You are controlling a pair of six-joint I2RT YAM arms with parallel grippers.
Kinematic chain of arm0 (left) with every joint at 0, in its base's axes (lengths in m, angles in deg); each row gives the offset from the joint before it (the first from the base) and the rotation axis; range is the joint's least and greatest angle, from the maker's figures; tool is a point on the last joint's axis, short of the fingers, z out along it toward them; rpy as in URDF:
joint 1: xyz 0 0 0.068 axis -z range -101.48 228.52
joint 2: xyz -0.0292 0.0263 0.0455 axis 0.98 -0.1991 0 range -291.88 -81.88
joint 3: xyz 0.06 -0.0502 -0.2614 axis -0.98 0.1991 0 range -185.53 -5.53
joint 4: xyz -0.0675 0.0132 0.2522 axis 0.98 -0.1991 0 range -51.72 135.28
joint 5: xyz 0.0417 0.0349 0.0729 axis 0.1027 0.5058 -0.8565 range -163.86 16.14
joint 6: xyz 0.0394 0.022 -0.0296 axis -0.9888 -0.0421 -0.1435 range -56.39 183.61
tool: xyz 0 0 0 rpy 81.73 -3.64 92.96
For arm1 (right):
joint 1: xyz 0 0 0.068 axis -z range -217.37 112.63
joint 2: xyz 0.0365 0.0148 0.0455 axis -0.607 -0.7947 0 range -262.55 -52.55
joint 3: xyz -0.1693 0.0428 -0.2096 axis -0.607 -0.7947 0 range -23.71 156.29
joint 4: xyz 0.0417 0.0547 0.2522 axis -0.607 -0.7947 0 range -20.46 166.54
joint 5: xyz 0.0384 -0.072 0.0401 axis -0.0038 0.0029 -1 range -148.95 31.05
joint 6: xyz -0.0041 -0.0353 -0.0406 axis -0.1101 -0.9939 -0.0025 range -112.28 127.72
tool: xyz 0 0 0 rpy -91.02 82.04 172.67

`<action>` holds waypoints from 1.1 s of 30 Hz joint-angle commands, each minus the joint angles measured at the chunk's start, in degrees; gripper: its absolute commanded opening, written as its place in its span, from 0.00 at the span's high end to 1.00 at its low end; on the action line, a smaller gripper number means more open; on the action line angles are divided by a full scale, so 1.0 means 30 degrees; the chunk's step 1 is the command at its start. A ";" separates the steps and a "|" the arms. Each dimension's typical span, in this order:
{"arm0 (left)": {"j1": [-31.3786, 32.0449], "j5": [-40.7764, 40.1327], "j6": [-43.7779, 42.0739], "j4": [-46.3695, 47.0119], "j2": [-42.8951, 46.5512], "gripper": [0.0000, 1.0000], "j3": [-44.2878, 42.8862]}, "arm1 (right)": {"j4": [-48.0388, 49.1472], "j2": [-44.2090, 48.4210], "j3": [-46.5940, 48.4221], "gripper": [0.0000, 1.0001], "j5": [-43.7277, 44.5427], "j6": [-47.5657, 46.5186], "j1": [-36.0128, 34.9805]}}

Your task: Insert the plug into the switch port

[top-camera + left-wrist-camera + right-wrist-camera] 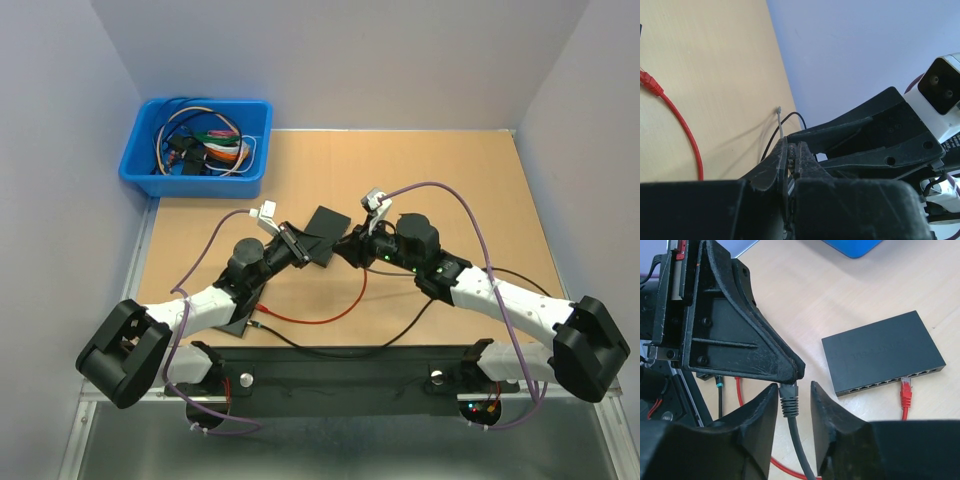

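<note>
Top view: left gripper (303,248) and right gripper (348,250) meet nose to nose over the table, just beside the network switch (325,228). Left wrist: fingers (774,161) are pressed together on the plug (780,116) (grey tip pokes out). Right wrist: fingers (760,415) are spread, straddling the plug's grey boot (788,401); the plug sits clear of the switch ports.

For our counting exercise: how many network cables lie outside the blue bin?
2. The red cable ends at the network switch; the dark grey cable is held by the left end effector and sits inside the open right end effector. More may be hidden.
</note>
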 commanded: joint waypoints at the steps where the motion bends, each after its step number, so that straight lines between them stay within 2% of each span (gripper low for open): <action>1: 0.0098 -0.0049 -0.0403 0.0762 0.0078 1.00 -0.0840 | 0.0253 0.0305 0.0018 0.60 0.0294 -0.0144 -0.0162; 8: 0.0098 -0.0166 -0.0578 0.0352 0.0078 1.00 -0.0986 | 0.0194 0.0598 -0.0128 0.59 -0.0028 -0.0086 -0.0133; 11: 0.0098 -0.0196 -0.0578 0.0352 0.0049 1.00 -0.1045 | 0.0165 0.0716 -0.0216 0.67 0.0059 -0.0143 -0.0133; 19: 0.0098 -0.0167 -0.0637 0.0322 -0.0039 1.00 -0.1104 | 0.0135 0.0599 -0.0246 0.74 0.0089 -0.0115 -0.0162; 26: 0.0127 -0.0050 -0.0578 0.0351 -0.0215 1.00 -0.1104 | 0.0106 0.0189 -0.0070 0.90 0.0294 -0.0086 -0.0162; 27: 0.0098 0.0009 -0.0636 0.0352 -0.0215 0.96 -0.1133 | 0.0135 0.0160 -0.0070 0.93 0.0236 -0.0056 -0.0133; 29: 0.0127 -0.0020 -0.0724 0.0294 -0.0186 0.69 -0.1104 | 0.0164 -0.0074 -0.0128 0.97 0.0235 0.0002 -0.0162; 32: 0.0098 -0.0107 -0.1191 -0.0289 -0.0215 0.51 -0.1191 | 0.0194 -0.0134 -0.0478 1.00 0.0468 0.0090 -0.0133; 33: 0.0069 -0.0137 -0.1397 -0.0554 -0.0244 0.49 -0.1249 | 0.0165 -0.0076 -0.0596 0.99 0.0586 0.0120 -0.0162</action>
